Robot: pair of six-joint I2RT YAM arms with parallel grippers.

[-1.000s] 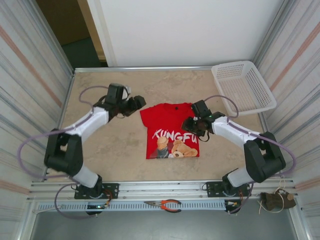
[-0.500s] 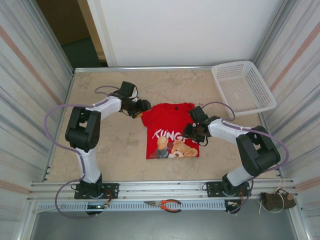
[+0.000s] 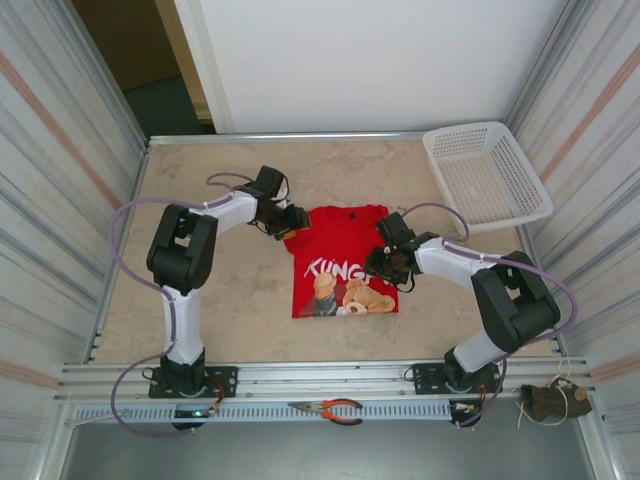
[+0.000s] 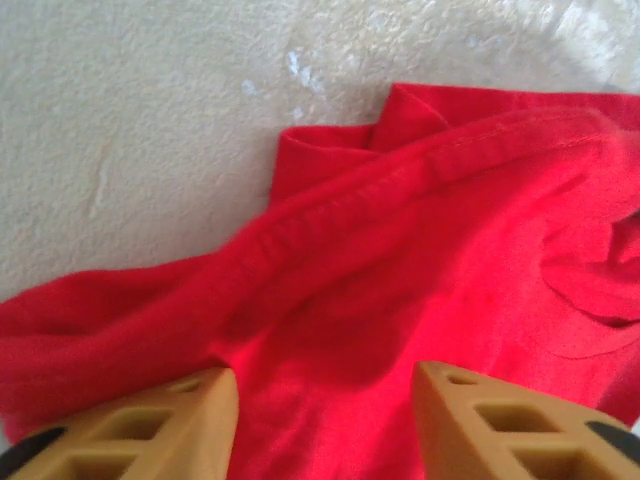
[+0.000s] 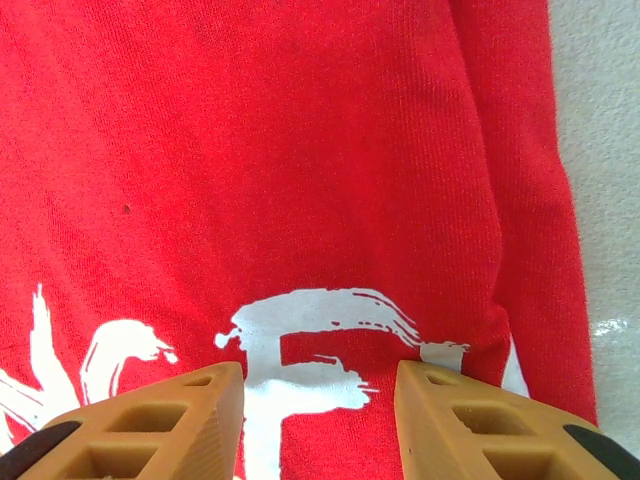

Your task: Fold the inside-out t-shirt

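Left arm (image 3: 232,209) has swung onto the red t-shirt (image 3: 340,240); left fingers (image 4: 170,425) and right fingers (image 5: 160,420) straddle it, half open, gripping nothing.

Beige marbled tabletop (image 3: 230,300), plain white back wall (image 3: 380,60), striped side panels (image 3: 50,150), what may be a dark doorway (image 3: 150,90) far left, white basket (image 3: 437,170) in far right corner, soft even light
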